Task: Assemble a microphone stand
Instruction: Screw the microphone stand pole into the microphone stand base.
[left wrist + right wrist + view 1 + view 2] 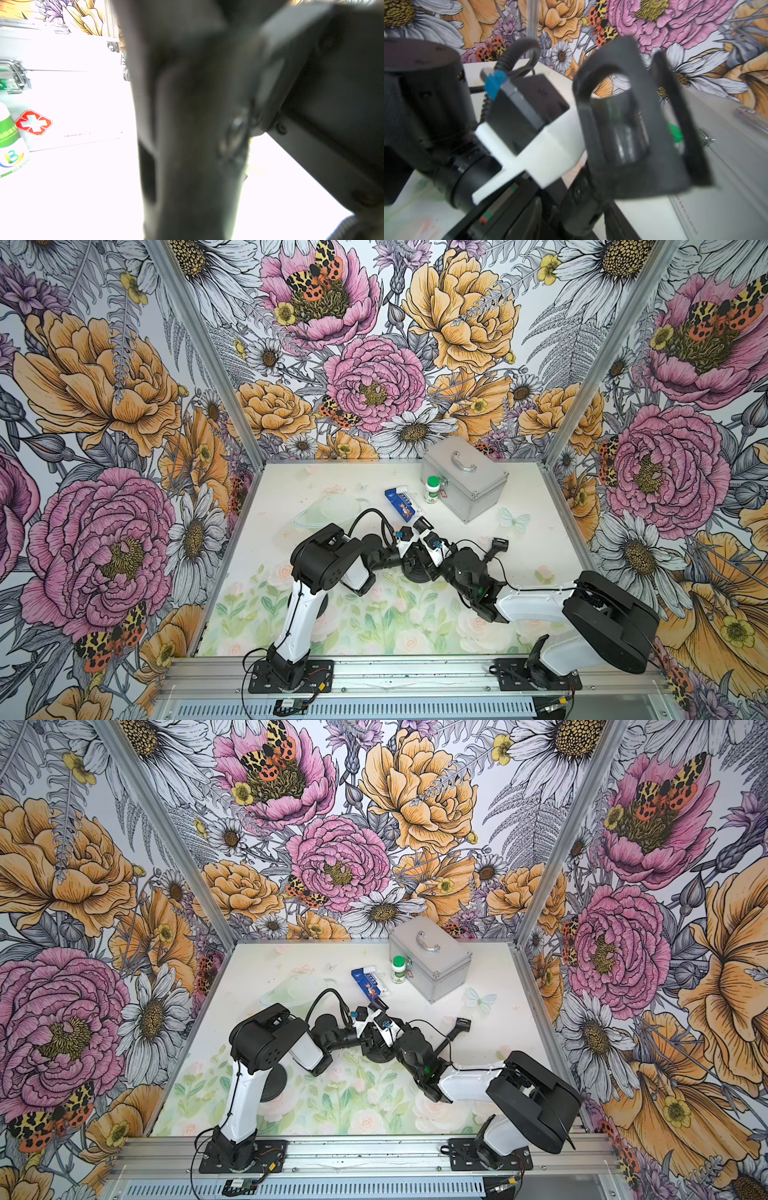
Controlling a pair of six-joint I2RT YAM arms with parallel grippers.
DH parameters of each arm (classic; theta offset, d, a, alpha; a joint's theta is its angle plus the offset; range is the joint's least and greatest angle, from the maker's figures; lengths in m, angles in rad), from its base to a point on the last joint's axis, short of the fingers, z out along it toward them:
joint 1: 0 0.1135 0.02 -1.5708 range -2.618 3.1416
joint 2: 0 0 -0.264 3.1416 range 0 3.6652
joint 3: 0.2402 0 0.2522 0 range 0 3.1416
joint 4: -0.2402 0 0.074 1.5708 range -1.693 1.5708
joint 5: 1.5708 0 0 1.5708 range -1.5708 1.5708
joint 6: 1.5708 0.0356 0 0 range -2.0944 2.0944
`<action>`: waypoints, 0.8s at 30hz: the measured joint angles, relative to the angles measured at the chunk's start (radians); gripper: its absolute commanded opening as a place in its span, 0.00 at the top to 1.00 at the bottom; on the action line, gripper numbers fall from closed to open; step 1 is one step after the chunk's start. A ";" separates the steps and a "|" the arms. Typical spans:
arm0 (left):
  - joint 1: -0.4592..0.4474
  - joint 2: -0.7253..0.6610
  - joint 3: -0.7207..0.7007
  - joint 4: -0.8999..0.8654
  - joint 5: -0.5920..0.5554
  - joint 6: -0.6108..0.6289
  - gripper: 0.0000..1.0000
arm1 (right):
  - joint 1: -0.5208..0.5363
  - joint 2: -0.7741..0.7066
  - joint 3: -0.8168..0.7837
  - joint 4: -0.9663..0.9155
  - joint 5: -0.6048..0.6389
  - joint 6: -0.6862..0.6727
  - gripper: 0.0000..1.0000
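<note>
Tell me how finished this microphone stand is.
Done: the black round base sits on the table. In hand: the shut left gripper and the right gripper meet above it, the right one flanking a black cylinder. Left, likely: the black clip-tipped rod nearby.

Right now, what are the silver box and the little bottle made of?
The silver box looks like aluminium: matte grey panels, shiny metal handle and latch. The little bottle is probably plastic: smooth glossy white body, green cap.
</note>
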 measured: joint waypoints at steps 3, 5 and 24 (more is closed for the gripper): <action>0.000 0.000 0.002 -0.002 0.000 -0.002 0.85 | -0.120 -0.054 0.003 -0.106 -0.219 -0.061 0.49; 0.000 0.000 0.002 -0.001 0.000 -0.003 0.85 | -0.188 -0.062 0.021 -0.174 -0.356 -0.092 0.50; 0.001 0.000 0.003 -0.004 -0.011 -0.014 0.85 | -0.362 0.170 0.295 -0.328 -0.987 -0.078 1.00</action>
